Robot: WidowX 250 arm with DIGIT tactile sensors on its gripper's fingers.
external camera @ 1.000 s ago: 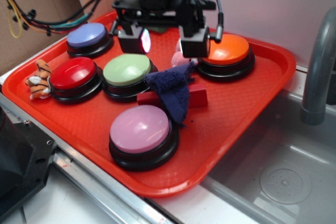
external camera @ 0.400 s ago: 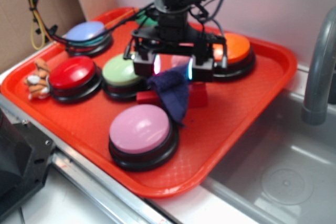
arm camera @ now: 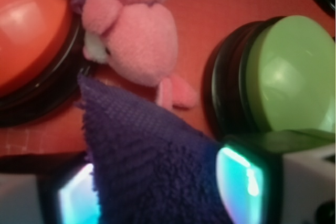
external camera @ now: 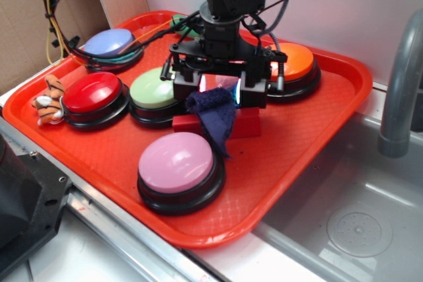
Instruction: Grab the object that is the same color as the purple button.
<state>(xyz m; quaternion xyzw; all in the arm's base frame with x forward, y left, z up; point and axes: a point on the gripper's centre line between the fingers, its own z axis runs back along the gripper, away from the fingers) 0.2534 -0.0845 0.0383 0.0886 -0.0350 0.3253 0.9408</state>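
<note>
Where the claw (external camera: 219, 90) straddles it, the fuzzy indigo rag (external camera: 215, 113) drapes.

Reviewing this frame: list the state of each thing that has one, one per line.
tool: open, fingers either side of the rag's top
purple rag: draped over the red block, not lifted
red block: flat on the tray, partly covered
pink plush toy: lying by the orange button
purple button: cables draped beside it

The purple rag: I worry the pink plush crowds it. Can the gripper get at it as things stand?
Probably yes. The gripper is open, its fingers flanking the rag; the plush lies beyond, outside them.
</note>
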